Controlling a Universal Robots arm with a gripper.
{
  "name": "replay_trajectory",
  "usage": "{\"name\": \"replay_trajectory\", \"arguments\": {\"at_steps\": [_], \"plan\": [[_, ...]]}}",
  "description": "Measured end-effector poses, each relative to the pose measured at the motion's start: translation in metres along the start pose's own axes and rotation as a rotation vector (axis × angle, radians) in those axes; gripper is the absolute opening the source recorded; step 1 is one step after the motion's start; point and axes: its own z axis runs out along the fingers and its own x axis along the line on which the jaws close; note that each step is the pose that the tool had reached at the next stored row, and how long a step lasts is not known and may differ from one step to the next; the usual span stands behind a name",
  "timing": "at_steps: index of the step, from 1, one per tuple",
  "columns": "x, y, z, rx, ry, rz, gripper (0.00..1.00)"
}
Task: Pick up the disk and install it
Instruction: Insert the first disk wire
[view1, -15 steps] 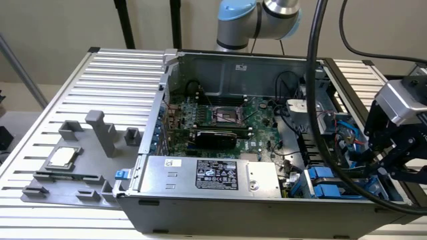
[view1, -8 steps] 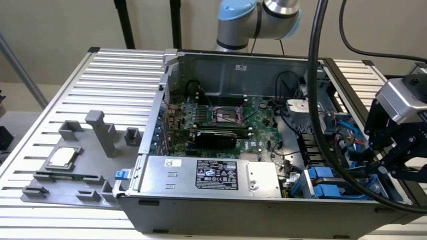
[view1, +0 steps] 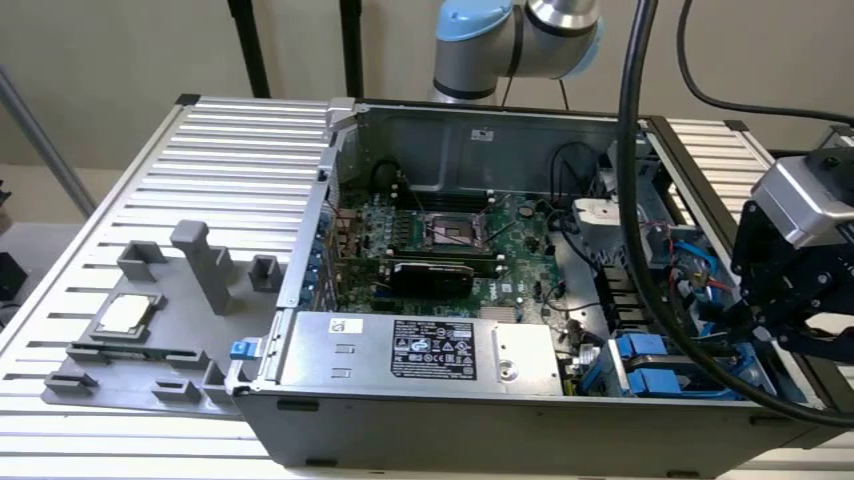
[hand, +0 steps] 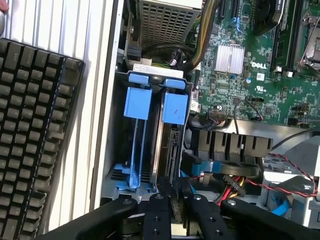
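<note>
- Hovering over the drive bay at the case's front corner, the gripper (hand: 174, 212) sits with its two black fingers (hand: 156, 215) either side of the disk's (hand: 167, 150) edge; the gap between them looks narrow, but whether they pinch the metal cannot be told for sure.
- The disk stands on edge in the bay (hand: 120, 172), silver body and connector showing, with its blue tab (hand: 175, 108) at the far end. By my judgement it is seated or close to seated.
- A second blue caddy (hand: 136, 102) stands just beside it in the same bay, between the disk and the case wall.
- In the exterior view the gripper (view1: 787, 310) hangs at that view's right, above the blue tabs (view1: 647, 362) in the case's (view1: 441, 420) near corner.
- Doing this step well, as I judge it: keep the disk parallel to the bay rails, press straight along the slot, and avoid the red and yellow cables (hand: 235, 186) near the fingers.
- Case contents: motherboard (view1: 467, 240) flat on the floor, power supply (view1: 427, 348) along the near wall, fan shroud (hand: 227, 145) beside the bay.
- A keyboard (hand: 35, 125) lies outside the case on the slatted table (view1: 200, 180). A grey fixture (view1: 147, 320) there holds a small silver chip (view1: 123, 315).
</note>
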Motion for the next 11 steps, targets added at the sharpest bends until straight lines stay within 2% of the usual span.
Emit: {"name": "replay_trajectory", "arguments": {"at_steps": [8,11], "plan": [[-0.0028,-0.0001,0.0002,-0.0002,0.0000,-0.003,0.00],[-0.0041,0.0033,0.0001,-0.0003,0.0000,-0.003,0.00]]}}
